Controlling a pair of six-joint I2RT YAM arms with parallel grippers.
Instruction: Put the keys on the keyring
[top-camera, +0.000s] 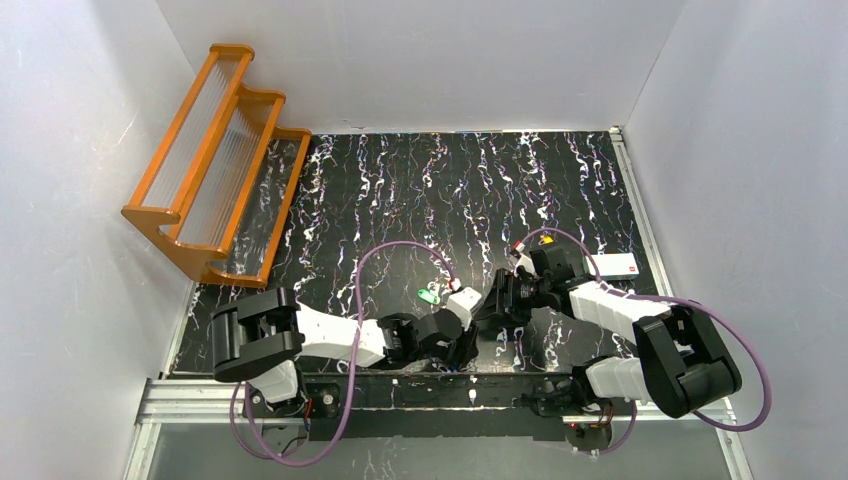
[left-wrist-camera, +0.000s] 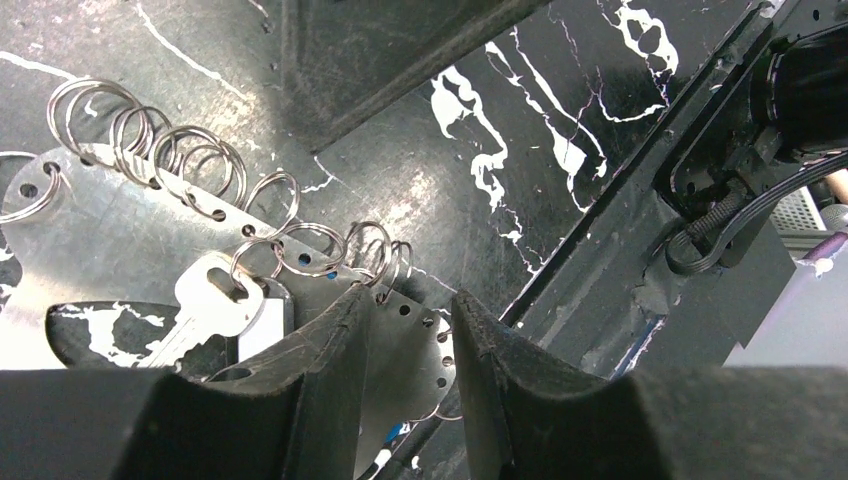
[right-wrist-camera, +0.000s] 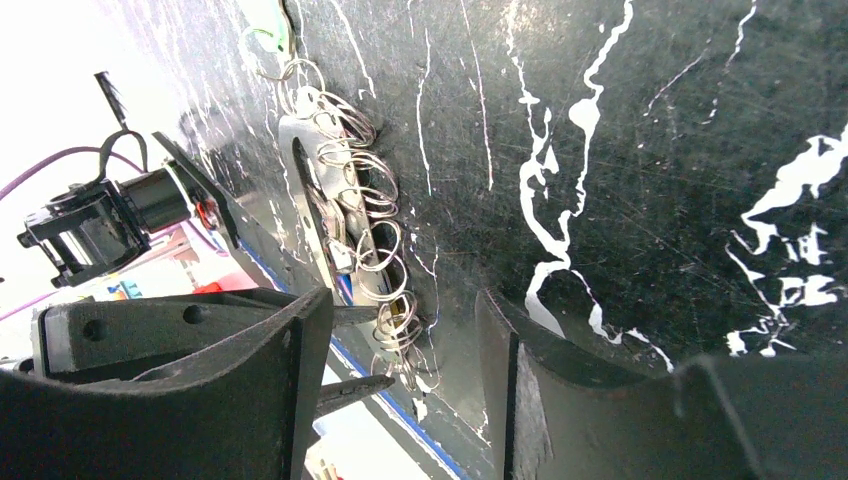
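Around one end of the keyring (left-wrist-camera: 120, 230), the left gripper (left-wrist-camera: 408, 310) has a finger on each side, likely to steady it; I cannot tell if it squeezes. By its round wire rings (right-wrist-camera: 380, 245), the right gripper (right-wrist-camera: 402, 300) is open. The keyring is a flat, shiny metal plate. A silver key (left-wrist-camera: 210, 305) sits on one ring; a green key (top-camera: 428, 295) lies just beside.

Your left arm (top-camera: 330, 338) stretches low and flat to the right, elbow down, left claw (top-camera: 468, 303) angled toward the centre. Your right arm (top-camera: 610, 305) reaches leftward to meet it, right claw (top-camera: 503, 296) almost nose to nose with its partner. The left fingers (left-wrist-camera: 320, 380) stand narrowly apart, the right fingers (right-wrist-camera: 270, 380) wide apart.
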